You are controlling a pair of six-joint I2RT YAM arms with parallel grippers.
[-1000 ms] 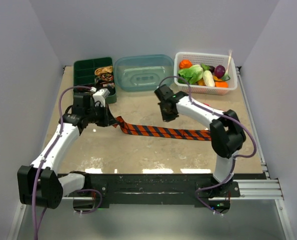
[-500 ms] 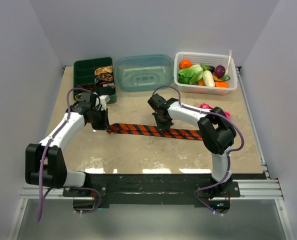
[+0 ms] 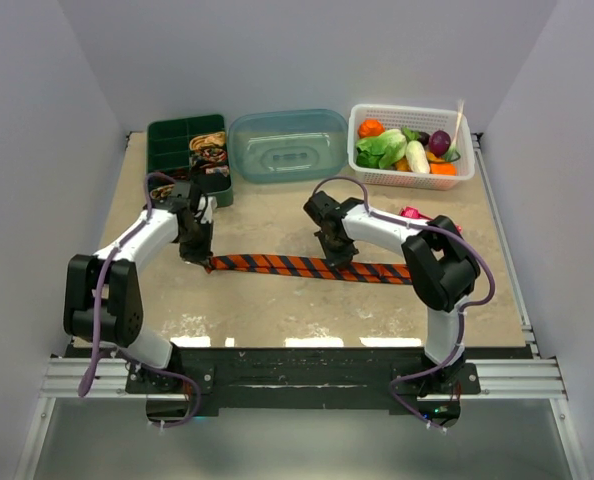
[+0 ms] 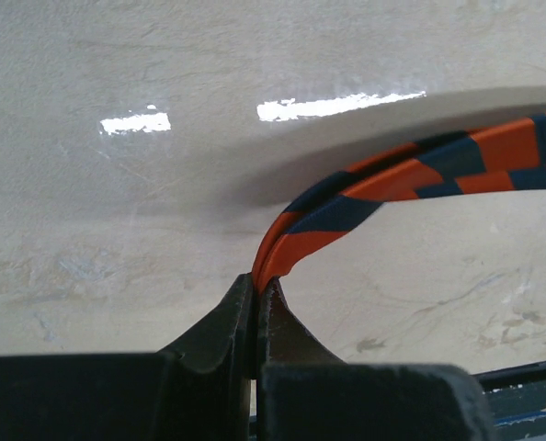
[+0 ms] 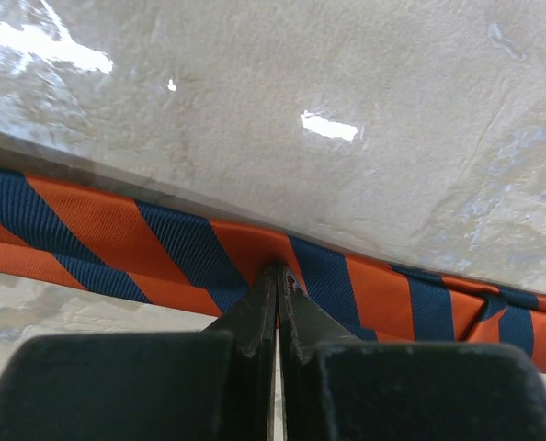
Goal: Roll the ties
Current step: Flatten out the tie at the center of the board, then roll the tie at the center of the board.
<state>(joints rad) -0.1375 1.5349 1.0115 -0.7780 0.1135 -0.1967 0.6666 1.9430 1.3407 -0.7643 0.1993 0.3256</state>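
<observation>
The orange tie with dark diagonal stripes (image 3: pixel 277 264) lies stretched left to right across the table's middle. My left gripper (image 3: pixel 199 255) is shut on the tie's left end. In the left wrist view the folded fabric (image 4: pixel 383 179) rises out of the closed tips (image 4: pixel 257 283) and arcs to the right. My right gripper (image 3: pixel 335 258) is shut, with its tips down on the tie's middle. In the right wrist view the tips (image 5: pixel 278 271) touch the near edge of the flat fabric (image 5: pixel 117 230), with no fabric seen between them. Small patterned coiled ties (image 3: pixel 210 148) sit in the green tray.
A green compartment tray (image 3: pixel 167 140) stands at the back left. A clear blue lidded container (image 3: pixel 287 145) is beside it. A white basket (image 3: pixel 413 181) of toy vegetables is at the back right. A pink gadget (image 3: pixel 410 213) lies behind the right arm.
The left gripper has shifted left and nearer, still holding the tie's end. The tie now lies straighter. The right gripper has come down and nearer onto the tie's middle.
</observation>
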